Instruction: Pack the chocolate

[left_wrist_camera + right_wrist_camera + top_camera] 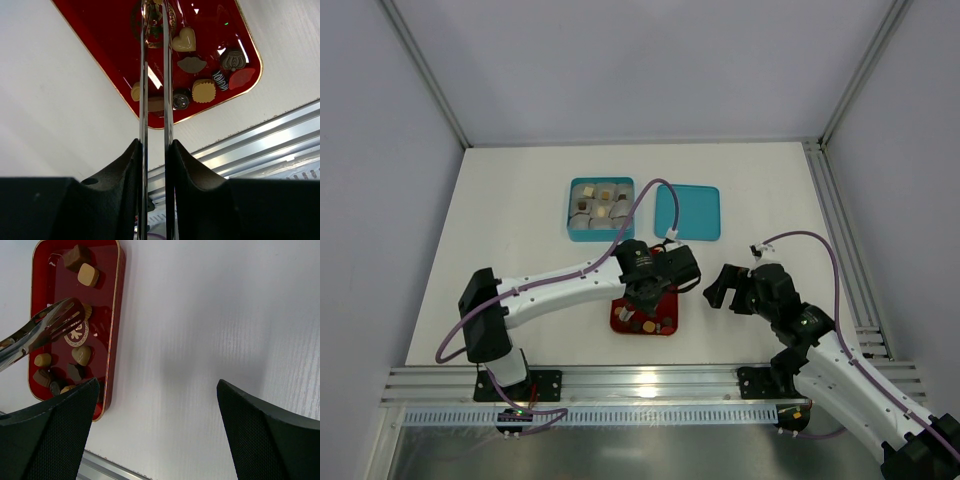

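Several chocolate pieces lie in the red tray (620, 318), among them a cream heart (184, 40), a tan scalloped square (204, 90) and a tan cube (88, 275). My left gripper (642, 292) (155, 147) is shut on a pair of metal tongs (143, 100) (50, 325). The tongs' narrowly parted tips hang over the middle of the tray (100, 40). Whether a piece sits between the tips I cannot tell. My right gripper (725, 285) (155, 390) stands wide open over bare table just right of the tray (55, 285), holding nothing.
A teal box (570, 210) behind the tray holds paper cups, some with pieces in them. Its teal lid (687, 212) lies flat to the right. An aluminium rail (260, 145) runs along the near table edge.
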